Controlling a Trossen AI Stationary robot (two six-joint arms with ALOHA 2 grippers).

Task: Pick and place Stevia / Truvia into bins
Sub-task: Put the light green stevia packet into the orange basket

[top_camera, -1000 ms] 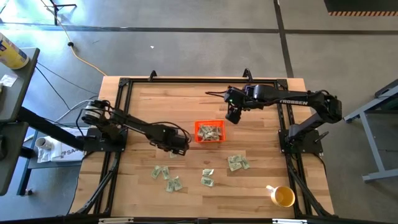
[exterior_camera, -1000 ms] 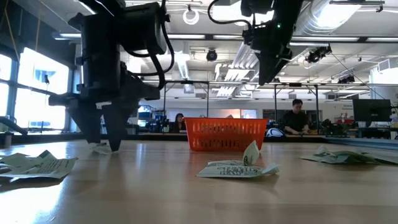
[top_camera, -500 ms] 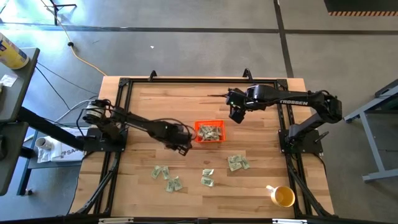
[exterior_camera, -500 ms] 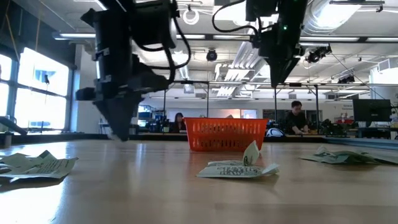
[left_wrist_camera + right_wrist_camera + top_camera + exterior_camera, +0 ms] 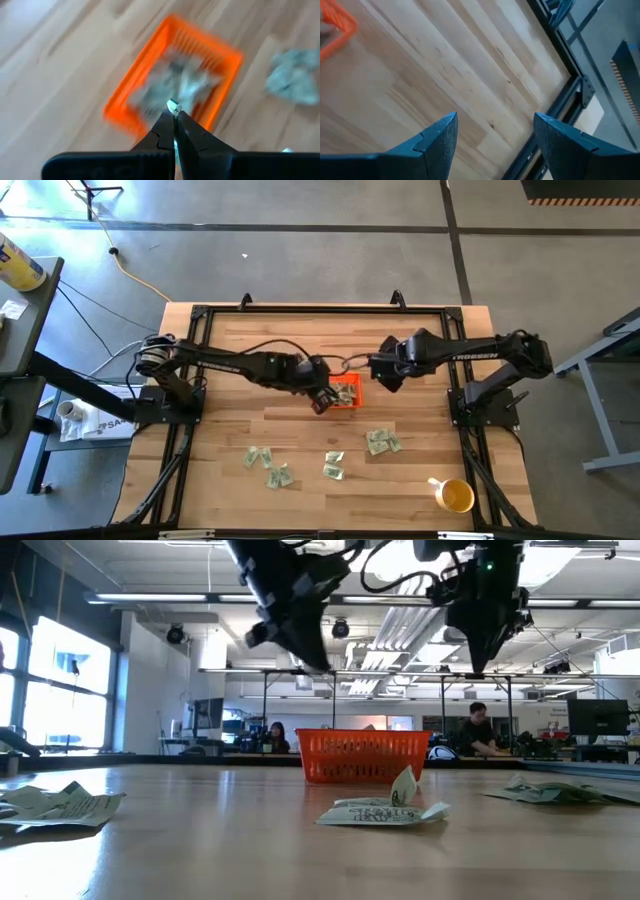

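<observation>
Nearest the desk's (image 5: 230,480) front edge: loose clusters of thin, crumpled, pale green and white Stevia packets (image 5: 267,465), spread flat on the wood-plank surface, apparently waiting to be collected; more (image 5: 381,441) farther right, near a round yellow cup (image 5: 455,496). Farther in, at the middle: small orange-red bin (image 5: 344,393), low slotted plastic walls, already heaped with packets. Poised right over the bin's left edge: left hand (image 5: 174,116), fingers pressed together, pinching one small packet (image 5: 173,104) at the tips, probably held high to release it inside. Just beyond the bin's right side: right hand (image 5: 492,131), fingers spread wide, holding nothing, raised above bare planks, likely kept clear of the drop.
</observation>
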